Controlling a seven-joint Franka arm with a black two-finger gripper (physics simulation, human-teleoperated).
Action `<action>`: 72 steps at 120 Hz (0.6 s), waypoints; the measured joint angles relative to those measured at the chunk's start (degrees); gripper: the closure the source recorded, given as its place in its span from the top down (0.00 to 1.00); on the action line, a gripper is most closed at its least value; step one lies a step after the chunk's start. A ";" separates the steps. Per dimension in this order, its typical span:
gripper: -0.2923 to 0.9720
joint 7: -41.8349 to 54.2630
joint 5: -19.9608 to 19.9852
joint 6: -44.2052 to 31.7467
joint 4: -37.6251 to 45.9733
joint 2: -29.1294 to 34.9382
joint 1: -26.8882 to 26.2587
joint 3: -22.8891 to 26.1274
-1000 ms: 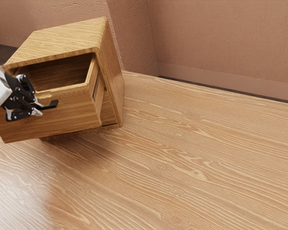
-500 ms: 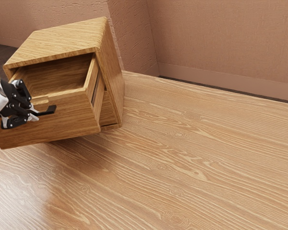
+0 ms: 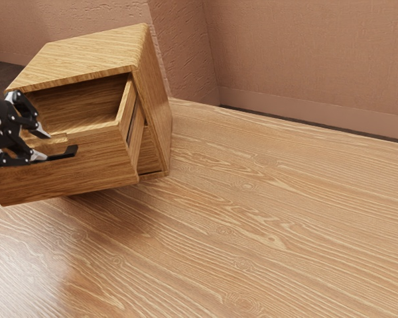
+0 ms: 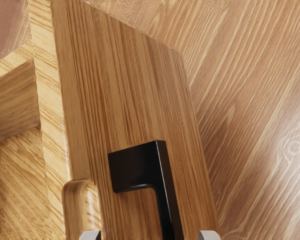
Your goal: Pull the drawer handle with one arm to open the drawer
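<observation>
The black two-finger gripper (image 3: pixel 32 142) stands spread wide around the thin black L-shaped handle (image 3: pixel 65 154), not clamping it. The light oak drawer (image 3: pixel 73 169) sits pulled well out of its oak cabinet (image 3: pixel 86 53).

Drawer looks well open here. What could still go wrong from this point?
1. The gripper has its fingers apart on either side of the handle, not clamped, so another pull would likely slip off it.
2. The drawer sits far out of the cabinet. Pulling more might drag it free or tip it.
</observation>
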State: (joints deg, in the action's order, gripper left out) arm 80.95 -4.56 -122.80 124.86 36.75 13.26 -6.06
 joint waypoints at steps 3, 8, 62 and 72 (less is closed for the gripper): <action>0.39 0.00 0.38 0.94 -1.27 0.00 -0.03 0.14; 0.39 0.01 1.30 2.98 -4.31 -0.49 -0.04 0.43; 0.69 -3.01 5.01 45.50 -53.98 -36.12 -3.63 -1.19; 0.71 -5.65 4.95 49.48 -54.44 -36.01 -3.89 -1.23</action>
State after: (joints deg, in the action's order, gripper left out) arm 75.31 0.39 -73.32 70.42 0.75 9.37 -7.29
